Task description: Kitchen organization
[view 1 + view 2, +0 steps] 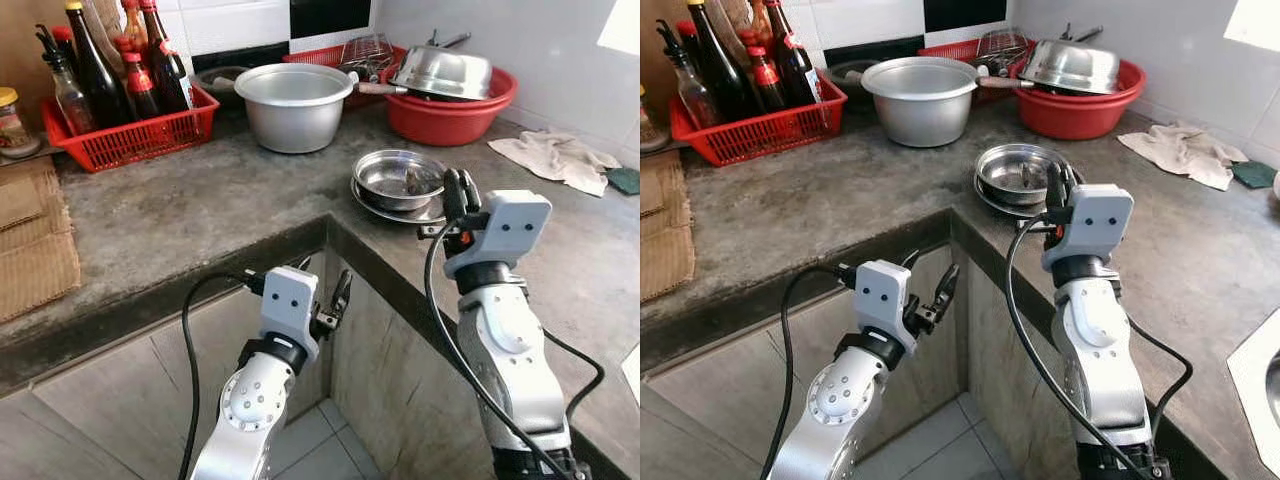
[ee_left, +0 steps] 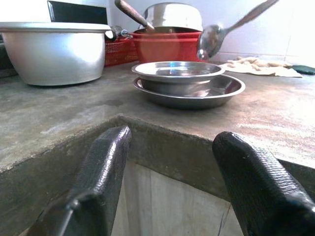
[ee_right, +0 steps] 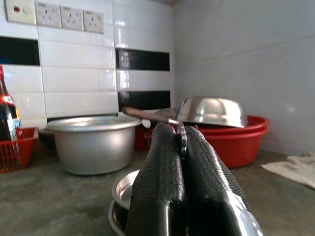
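Rough, matt grey concrete makes up the desk point(image 1: 200, 200), mottled and stained. The stacked steel plates point(image 2: 189, 83) gleam, polished and mirror-bright, and the big aluminium pot point(image 1: 293, 105) shows a duller brushed sheen. Glossy red plastic on the basin point(image 1: 450, 118) and the meshed basket point(image 1: 135, 140). A crumpled cloth point(image 1: 558, 158) looks soft and matt. The left end effector's fingers point(image 2: 101, 172) are black, finely textured rubber.
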